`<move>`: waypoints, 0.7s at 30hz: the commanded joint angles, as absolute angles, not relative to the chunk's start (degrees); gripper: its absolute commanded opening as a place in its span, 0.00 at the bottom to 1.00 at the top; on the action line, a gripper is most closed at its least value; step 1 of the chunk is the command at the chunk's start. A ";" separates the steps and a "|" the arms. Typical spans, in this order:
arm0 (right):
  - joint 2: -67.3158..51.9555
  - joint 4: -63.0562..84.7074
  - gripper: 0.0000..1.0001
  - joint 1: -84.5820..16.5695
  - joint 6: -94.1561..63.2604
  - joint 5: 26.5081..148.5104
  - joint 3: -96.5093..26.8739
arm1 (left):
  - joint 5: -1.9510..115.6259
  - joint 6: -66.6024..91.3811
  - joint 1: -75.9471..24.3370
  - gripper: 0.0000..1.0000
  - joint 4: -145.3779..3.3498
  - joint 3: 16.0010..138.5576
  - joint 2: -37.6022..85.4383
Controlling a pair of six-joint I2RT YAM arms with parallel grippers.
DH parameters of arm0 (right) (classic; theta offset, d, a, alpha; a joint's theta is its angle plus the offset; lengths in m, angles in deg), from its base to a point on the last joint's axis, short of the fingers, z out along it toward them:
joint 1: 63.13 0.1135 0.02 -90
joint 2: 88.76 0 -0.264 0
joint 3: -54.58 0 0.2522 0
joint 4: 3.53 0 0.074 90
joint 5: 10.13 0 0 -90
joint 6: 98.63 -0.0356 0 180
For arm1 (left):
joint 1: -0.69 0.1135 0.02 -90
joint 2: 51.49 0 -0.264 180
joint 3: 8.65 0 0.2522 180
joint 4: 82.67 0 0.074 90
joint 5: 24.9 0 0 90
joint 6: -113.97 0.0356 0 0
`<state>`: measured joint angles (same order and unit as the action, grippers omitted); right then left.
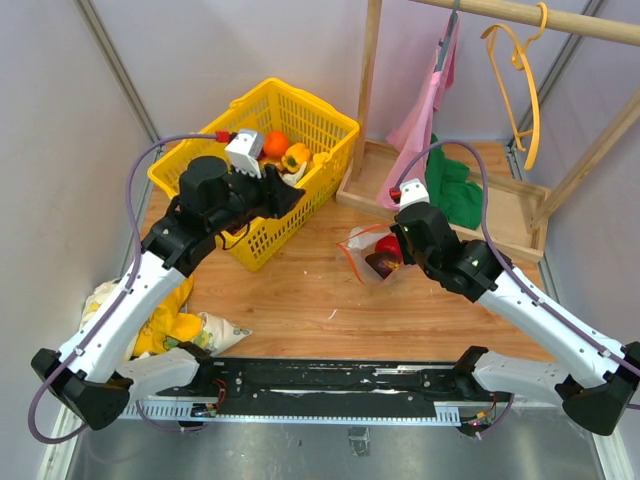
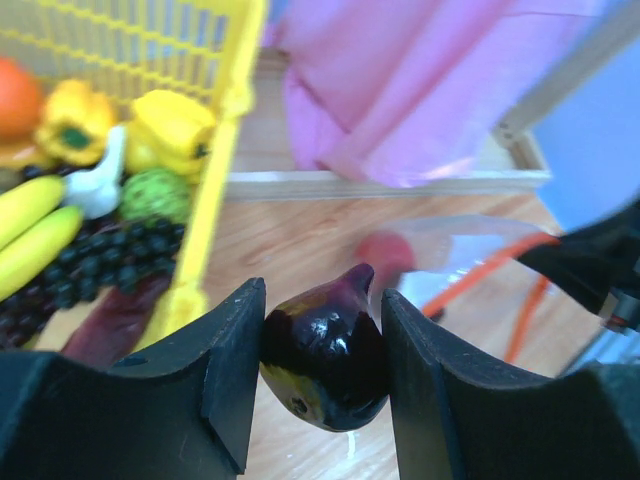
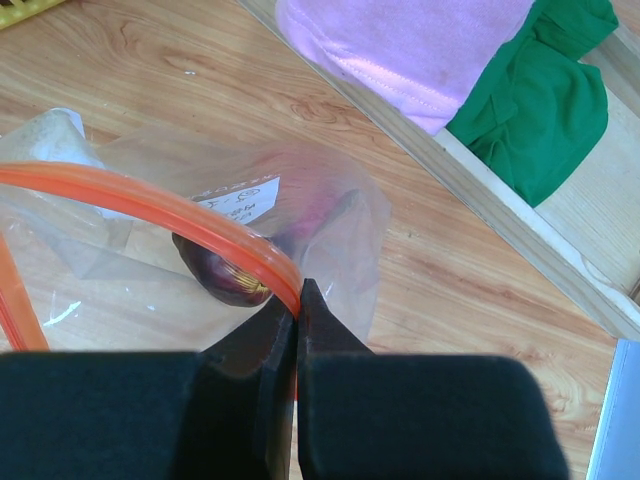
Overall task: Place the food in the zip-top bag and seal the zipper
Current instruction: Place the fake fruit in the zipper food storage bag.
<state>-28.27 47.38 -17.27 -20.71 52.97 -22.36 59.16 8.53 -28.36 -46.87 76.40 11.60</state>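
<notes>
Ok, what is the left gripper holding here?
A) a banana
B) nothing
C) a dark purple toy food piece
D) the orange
C: the left gripper is clamped on a glossy dark purple piece, while the bananas and orange lie in the yellow basket.

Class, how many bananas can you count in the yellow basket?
2. The upper banana and lower banana lie side by side in the yellow basket; others may be hidden.
</notes>
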 commanded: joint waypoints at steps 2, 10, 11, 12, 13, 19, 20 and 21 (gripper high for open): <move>-28.17 46.15 0.01 -17.68 -21.96 53.75 -24.62 | 56.27 9.91 -37.35 0.34 -54.21 74.85 10.72; -28.86 46.13 0.01 -17.64 -21.98 53.70 -24.58 | 58.26 13.58 -50.75 0.34 -61.67 72.03 14.73; -28.99 46.16 0.01 -17.69 -21.92 53.75 -24.59 | 58.51 14.05 -51.88 0.34 -63.06 71.25 15.24; -29.06 46.12 0.01 -17.65 -22.01 53.73 -24.60 | 58.77 14.46 -52.77 0.34 -64.70 70.25 15.70; -29.19 46.16 0.01 -17.61 -22.01 53.68 -24.53 | 58.95 14.67 -53.49 0.34 -66.00 69.40 16.20; -30.14 45.96 0.01 -17.68 -21.92 54.70 -24.11 | 59.27 15.18 -56.51 0.34 -71.13 66.90 20.25; -30.22 45.59 0.01 -17.66 -21.79 55.72 -23.91 | 59.55 15.25 -56.82 0.34 -71.92 66.61 21.32; -30.37 45.38 0.01 -17.67 -21.77 56.18 -23.72 | 60.05 15.39 -57.17 0.35 -72.51 66.48 22.08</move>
